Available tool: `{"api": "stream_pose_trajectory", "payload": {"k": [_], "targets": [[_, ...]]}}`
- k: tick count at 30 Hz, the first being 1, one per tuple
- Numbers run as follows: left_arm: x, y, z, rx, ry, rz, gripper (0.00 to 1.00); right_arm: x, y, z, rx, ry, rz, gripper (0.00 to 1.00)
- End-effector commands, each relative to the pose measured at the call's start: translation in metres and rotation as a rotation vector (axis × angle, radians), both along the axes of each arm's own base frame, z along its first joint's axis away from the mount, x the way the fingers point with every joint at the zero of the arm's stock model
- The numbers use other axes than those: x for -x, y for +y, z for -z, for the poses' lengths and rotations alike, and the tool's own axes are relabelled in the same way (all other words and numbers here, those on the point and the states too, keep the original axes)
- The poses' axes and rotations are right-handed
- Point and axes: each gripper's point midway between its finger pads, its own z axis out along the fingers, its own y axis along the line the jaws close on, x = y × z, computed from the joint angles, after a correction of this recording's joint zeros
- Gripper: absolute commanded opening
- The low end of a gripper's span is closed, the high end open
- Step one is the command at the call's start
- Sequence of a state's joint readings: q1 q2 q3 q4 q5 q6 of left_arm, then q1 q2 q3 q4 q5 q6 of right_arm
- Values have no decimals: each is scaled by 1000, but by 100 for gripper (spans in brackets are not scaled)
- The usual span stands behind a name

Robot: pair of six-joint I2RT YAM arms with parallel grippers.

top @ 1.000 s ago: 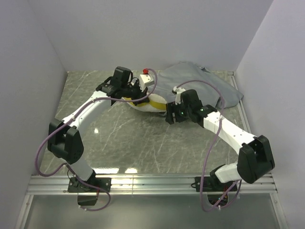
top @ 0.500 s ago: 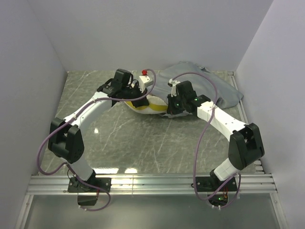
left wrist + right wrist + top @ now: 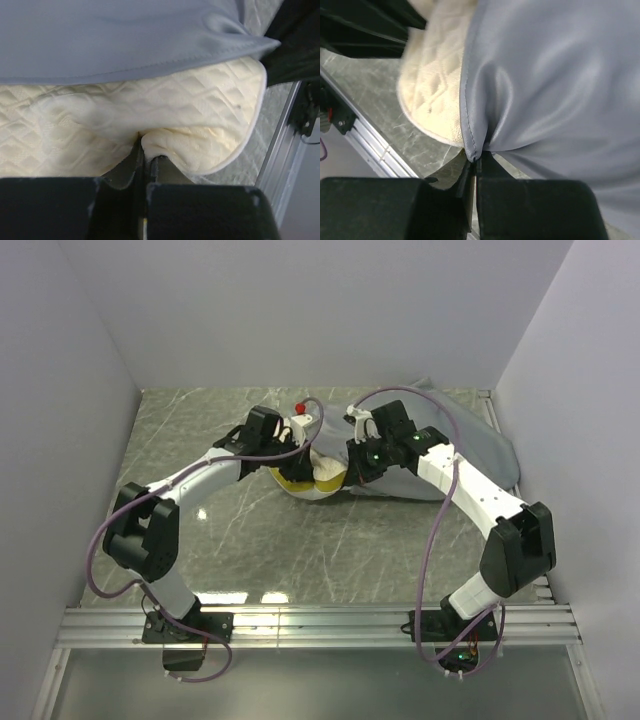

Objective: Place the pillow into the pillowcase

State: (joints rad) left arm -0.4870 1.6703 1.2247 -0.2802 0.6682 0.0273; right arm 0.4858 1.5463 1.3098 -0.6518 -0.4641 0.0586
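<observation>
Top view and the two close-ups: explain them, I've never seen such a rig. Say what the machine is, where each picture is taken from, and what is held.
Two robot arms are bolted at the near edge of a table. The wide picture comes from a fixed camera above and behind them; each close-up comes from a camera on one wrist. On the table lie a cream pillow and a blue-grey pillowcase covering part of it. The left gripper pinches the pillow; the right gripper pinches the pillowcase's edge.
</observation>
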Motion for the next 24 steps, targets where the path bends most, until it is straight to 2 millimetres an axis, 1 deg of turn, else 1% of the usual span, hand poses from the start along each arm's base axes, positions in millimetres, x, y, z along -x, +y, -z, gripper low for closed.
{"api": "stream_pose_trajectory", "payload": {"k": [1, 4, 5, 7, 8, 9, 10, 11, 12, 14, 17, 19, 20, 21, 22, 23, 24], "targets": [[-9, -31, -10, 112, -10, -9, 0, 38, 38, -44, -160, 25, -197, 5], [-8, -27, 2, 97, 6, -21, 0, 39, 24, -30, -92, 10, -170, 8], [-6, -25, 1, 100, 7, -17, 0, 43, 19, -20, -68, 26, -167, 9], [-2, -24, 1, 101, 6, -7, 0, 43, 13, -9, -31, 39, -146, 11], [2, -22, 1, 101, 5, -1, 0, 47, 8, 2, -9, 70, -137, 15], [3, -21, 0, 101, 6, 1, 0, 49, 6, 7, -1, 82, -137, 20], [5, -19, 0, 95, -3, 4, 0, 49, 4, 12, 10, 65, -155, 19], [7, -17, 2, 90, 2, 6, 0, 53, 0, 20, 26, 78, -151, 14], [7, -15, 2, 88, 2, 4, 0, 52, -1, 23, 34, 75, -143, 0], [9, -13, 4, 85, 6, 5, 0, 53, -4, 28, 43, 79, -140, 0], [12, -15, 2, 107, 19, 11, 0, 51, 1, 17, 3, 46, -148, 0], [14, -22, -7, 164, 40, 12, 0, 55, 11, 5, -60, 56, -174, 0], [14, -26, -11, 190, 53, 13, 0, 53, 19, -5, -96, 54, -165, 0], [13, -34, -21, 241, 72, 0, 0, 55, 27, -13, -138, 59, -184, 0], [14, -37, -22, 267, 94, -7, 0, 55, 34, -19, -162, 68, -184, 0], [16, -42, -26, 298, 117, -10, 0, 51, 43, -30, -195, 38, -196, 0], [18, -51, -34, 338, 118, -7, 0, 57, 53, -38, -217, 31, -225, 0]]}}
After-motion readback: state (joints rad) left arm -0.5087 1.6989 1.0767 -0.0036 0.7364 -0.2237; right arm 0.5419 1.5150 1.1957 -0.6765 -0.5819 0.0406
